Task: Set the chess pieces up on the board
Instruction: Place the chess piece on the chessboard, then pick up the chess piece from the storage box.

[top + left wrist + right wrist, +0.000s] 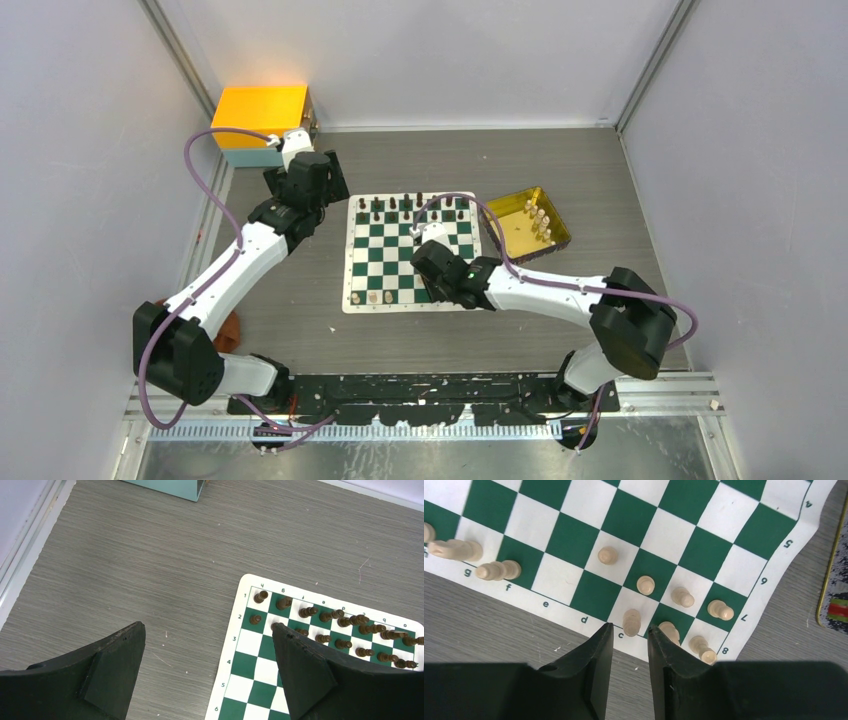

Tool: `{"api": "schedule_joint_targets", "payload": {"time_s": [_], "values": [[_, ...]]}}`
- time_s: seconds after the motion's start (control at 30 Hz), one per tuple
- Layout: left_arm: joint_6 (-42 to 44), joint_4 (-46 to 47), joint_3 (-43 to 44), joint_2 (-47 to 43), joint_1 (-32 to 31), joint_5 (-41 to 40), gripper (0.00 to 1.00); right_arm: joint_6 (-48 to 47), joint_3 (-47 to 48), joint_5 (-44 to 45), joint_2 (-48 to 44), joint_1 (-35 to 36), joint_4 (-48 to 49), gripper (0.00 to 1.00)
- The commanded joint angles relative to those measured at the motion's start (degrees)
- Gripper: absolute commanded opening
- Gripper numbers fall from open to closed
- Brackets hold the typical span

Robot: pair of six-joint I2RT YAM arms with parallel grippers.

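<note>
The green-and-white board lies mid-table. Dark pieces stand in its two far rows; they also show in the left wrist view. Cream pieces stand in the rows near the lettered edge, three more at near left. My right gripper hangs over the board's near right part. In its wrist view the gripper is slightly open and empty, with one cream piece just beyond the tips. My left gripper is wide open and empty, over bare table beside the board's far left corner.
A gold tray with several cream pieces sits right of the board; its edge shows in the right wrist view. An orange box on a teal base stands at the far left corner. Walls enclose the table.
</note>
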Motion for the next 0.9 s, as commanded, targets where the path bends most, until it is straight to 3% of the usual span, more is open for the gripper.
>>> {"api": "schedule_joint_targets", "payload": {"time_s": [0.0,0.47,0.87], "values": [[0.10,1.10,1.74,-0.04,-0.18,-0.32,0.98,-0.85,3.84,1.42,-3.72,0.31,-1.01,0.38],[-0.26,1.08,1.57,0.05,-0.18,0.01,0.98,-1.79,14.06,11.27,-6.32,-2.55,-8.30,0.38],[-0.43,1.21,1.39,-0.22,-0.11,0.30,0.98,2.31,19.41,12.60,-0.62,-27.33,-12.48,0.38]]}}
